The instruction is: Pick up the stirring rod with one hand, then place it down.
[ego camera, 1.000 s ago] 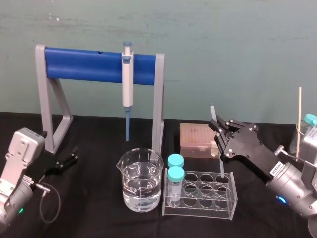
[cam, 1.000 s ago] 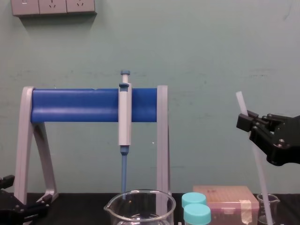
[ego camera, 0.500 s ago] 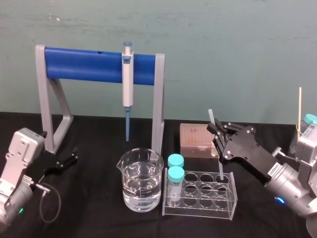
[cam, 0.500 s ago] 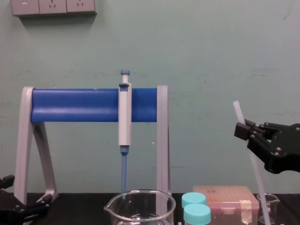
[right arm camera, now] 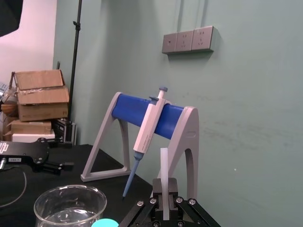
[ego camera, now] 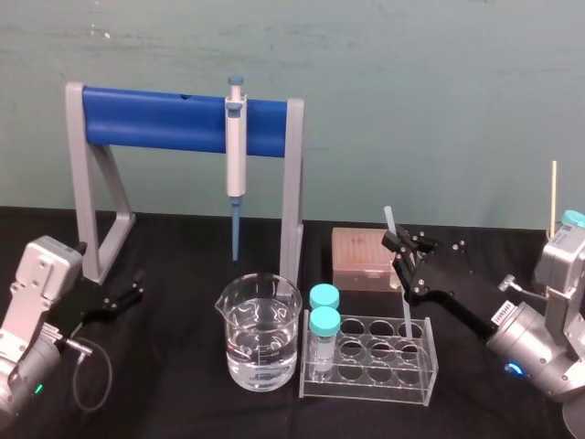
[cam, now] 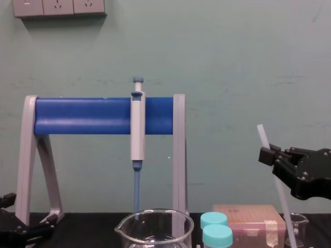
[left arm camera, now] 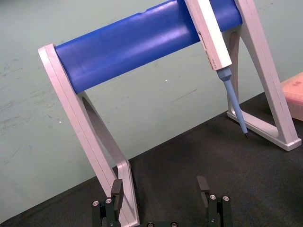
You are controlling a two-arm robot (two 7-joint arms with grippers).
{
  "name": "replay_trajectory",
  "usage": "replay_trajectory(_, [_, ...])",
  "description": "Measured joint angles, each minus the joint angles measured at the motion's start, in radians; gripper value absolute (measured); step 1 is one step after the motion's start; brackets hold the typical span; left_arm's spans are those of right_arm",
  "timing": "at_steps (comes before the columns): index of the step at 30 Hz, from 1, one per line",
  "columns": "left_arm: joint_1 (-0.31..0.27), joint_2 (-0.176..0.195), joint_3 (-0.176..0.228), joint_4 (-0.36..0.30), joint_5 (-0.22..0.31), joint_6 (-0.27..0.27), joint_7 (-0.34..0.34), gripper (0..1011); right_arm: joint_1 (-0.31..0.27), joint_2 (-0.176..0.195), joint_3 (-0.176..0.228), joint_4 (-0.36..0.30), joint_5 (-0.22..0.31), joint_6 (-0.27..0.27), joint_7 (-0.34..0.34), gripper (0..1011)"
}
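Right gripper (ego camera: 399, 245) clamped on stirring rod (ego camera: 406, 315) near its top. Rod near upright, slight lean; long axis runs down from jaws, lower end apparently inside clear rack. Left gripper (ego camera: 128, 294) parked far left, fingers wide, well apart.

Counted at the black table (ego camera: 183, 256) were one blue-barred stand (ego camera: 155, 119), one pipette (ego camera: 236, 155), one large beaker (ego camera: 260, 334), one clear rack (ego camera: 375, 368), two teal-capped tubes (ego camera: 324, 322), one tan box (ego camera: 361, 258) and one stirring rod (ego camera: 389, 219), along with two robot hands: the left gripper (ego camera: 135, 288) and the right gripper (ego camera: 394, 243).
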State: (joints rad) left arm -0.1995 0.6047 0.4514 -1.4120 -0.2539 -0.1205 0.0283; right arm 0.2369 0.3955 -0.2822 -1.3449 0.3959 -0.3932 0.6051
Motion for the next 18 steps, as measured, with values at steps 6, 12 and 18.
replay_trajectory(6, [0.0,0.0,0.0,0.0,0.0,0.0,0.0,1001,0.013,-0.001,-0.007,0.027,0.014,0.008,0.016,64])
replay_trajectory(12, [0.0,0.0,0.0,0.0,0.0,0.0,0.0,1000,0.027,-0.005,-0.015,0.06,0.039,0.014,0.039,64])
replay_trajectory(18, [0.0,0.0,0.0,0.0,0.0,0.0,0.0,1000,0.038,-0.006,-0.024,0.088,0.053,0.017,0.057,64])
